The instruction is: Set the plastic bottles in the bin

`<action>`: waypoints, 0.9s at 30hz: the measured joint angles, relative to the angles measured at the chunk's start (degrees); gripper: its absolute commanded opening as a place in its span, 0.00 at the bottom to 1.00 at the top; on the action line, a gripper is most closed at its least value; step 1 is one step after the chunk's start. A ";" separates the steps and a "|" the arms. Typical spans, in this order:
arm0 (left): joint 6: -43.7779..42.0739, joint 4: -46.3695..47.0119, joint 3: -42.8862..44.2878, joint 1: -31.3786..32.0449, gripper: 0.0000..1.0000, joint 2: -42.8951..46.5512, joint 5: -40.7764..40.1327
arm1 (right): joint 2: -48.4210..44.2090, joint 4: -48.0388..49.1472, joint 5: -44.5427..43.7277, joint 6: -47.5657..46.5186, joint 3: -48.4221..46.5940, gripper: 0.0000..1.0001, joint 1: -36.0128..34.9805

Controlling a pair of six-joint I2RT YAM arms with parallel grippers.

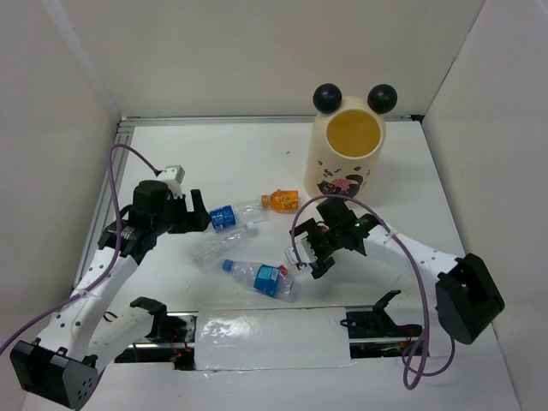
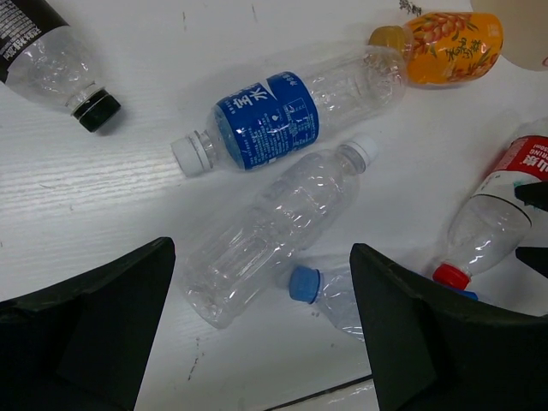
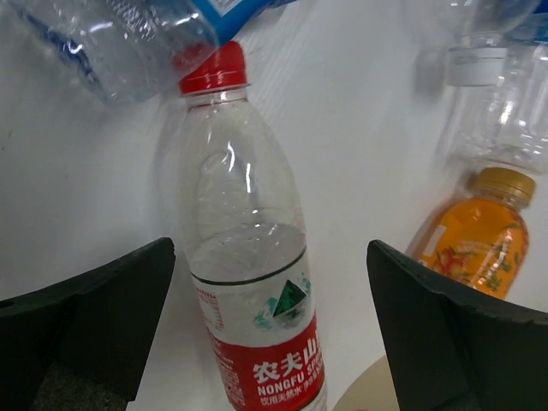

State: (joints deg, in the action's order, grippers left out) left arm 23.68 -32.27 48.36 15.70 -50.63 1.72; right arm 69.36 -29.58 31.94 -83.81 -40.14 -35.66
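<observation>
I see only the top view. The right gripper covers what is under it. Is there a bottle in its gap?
Observer: Yes. A red-label bottle lies on the table in the gap of the open right gripper.
Operator: Where does its cap point?
Observer: The red cap points away from the gripper, right beside a blue-label bottle.
Operator: Is any bottle hidden near the left gripper?
Observer: Yes. A black-cap bottle lies beyond the left gripper, which is open.
</observation>
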 measured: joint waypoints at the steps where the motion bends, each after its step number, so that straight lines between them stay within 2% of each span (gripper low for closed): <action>1: 0.33 -0.11 0.00 0.00 0.96 0.02 -0.17 | 1.53 -0.02 -0.52 -1.46 -0.02 1.00 -0.02; 5: 0.76 -0.79 0.00 0.11 0.96 0.00 -1.29 | 7.28 -0.09 -3.04 -6.14 -0.04 0.98 -0.11; 9: 2.01 -1.49 0.00 0.11 0.96 0.00 -3.04 | 11.43 -0.46 -5.51 -11.37 -0.04 0.79 -0.11; 12: 3.63 -1.99 0.00 -0.09 0.99 -0.52 -4.15 | 13.84 -2.32 -5.68 -13.84 -2.12 0.70 -0.09; 13: 4.24 -2.05 0.02 -0.37 1.00 -0.87 -4.52 | 14.40 -2.97 -5.79 -14.47 -2.75 0.59 -0.09; 16: 6.49 -2.25 0.48 -2.21 1.00 -2.99 -6.03 | 15.12 -6.25 -5.22 -15.30 -5.31 0.48 0.46; 18: 7.30 -2.47 1.64 -4.83 1.00 -5.51 -6.62 | 15.34 -10.14 -3.48 -14.56 -8.92 0.44 1.05; 23: 8.76 -1.70 5.73 -12.87 1.00 -12.13 -6.54 | 13.40 -14.08 3.19 -7.06 -20.26 0.43 1.66; 27: 9.38 -0.09 9.22 -18.58 1.00 -16.83 -4.59 | 9.07 -14.40 13.09 2.21 -28.41 0.42 2.23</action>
State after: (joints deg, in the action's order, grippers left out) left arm 33.06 -32.36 57.58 -2.87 -67.46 -2.87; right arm 78.43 -43.99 45.04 -81.60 -68.55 -33.43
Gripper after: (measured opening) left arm 1.000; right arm 0.544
